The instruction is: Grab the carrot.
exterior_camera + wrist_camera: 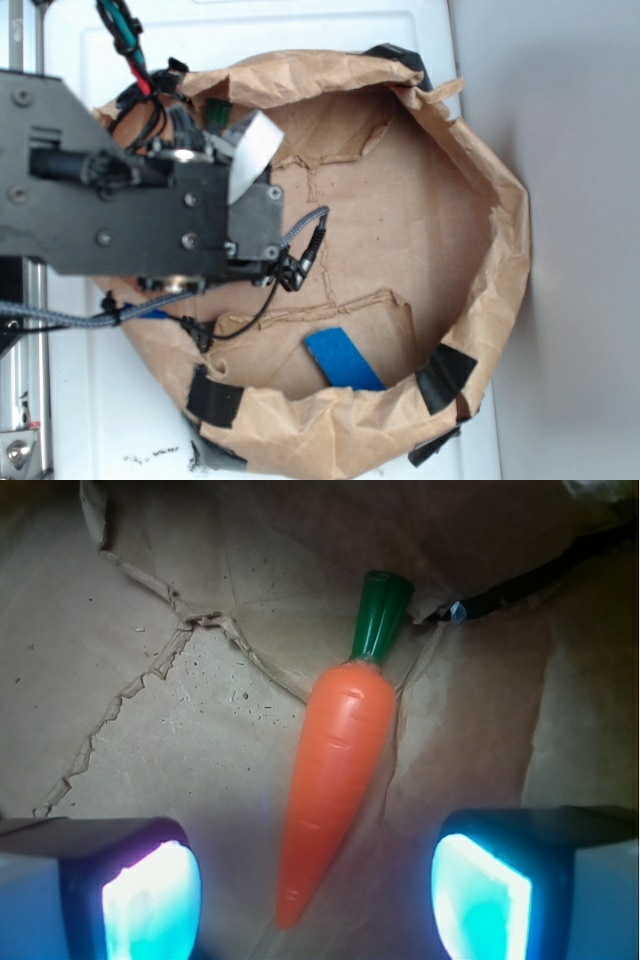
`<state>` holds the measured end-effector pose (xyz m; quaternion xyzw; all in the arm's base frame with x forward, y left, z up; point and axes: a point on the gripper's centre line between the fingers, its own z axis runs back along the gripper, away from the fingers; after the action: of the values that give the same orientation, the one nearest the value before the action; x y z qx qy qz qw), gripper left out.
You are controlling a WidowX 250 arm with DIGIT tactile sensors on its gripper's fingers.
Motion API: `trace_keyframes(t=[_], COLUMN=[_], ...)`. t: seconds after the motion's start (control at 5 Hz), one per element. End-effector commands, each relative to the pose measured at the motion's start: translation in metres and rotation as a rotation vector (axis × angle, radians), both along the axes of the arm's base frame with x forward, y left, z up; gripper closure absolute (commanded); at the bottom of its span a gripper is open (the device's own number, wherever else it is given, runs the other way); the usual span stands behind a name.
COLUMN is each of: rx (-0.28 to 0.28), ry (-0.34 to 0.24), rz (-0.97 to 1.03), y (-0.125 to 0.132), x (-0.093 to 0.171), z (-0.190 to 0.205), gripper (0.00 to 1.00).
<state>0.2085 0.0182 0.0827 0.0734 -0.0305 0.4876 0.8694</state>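
Orange and glossy, the carrot [338,780] lies on the brown paper floor [150,730] in your wrist view, its dark green stem [380,615] pointing up and its tip pointing down, slightly to the left. Your gripper [318,895] is wide open and holds nothing; the two glowing pads [150,900] stand one on each side of the carrot's thin end, and neither one touches it. In the exterior view, you see the arm [120,200] over the left part of a crumpled paper bag wall [500,250] that is fixed with black tape [445,378]. A flat blue piece [343,360] lies near the lower wall. There the arm hides the carrot.
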Motion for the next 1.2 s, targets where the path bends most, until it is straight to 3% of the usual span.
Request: trace_keyframes(t=[0.0,0.4,0.6,0.8,1.0], rx=[0.024,0.081,0.087,0.000,0.000], ry=[-0.033,-0.053,-0.061,-0.079,-0.079], rz=[0.031,0.013,-0.001,-0.080,-0.080], y=[0.016,0.000,0.010,0.028,0.028], x=[-0.005,-0.012,-0.025,-0.008,-0.008], z=[-0.010,-0.014,-0.029,-0.053,-0.053], gripper=[0.00,0.00,0.00,0.00,0.00])
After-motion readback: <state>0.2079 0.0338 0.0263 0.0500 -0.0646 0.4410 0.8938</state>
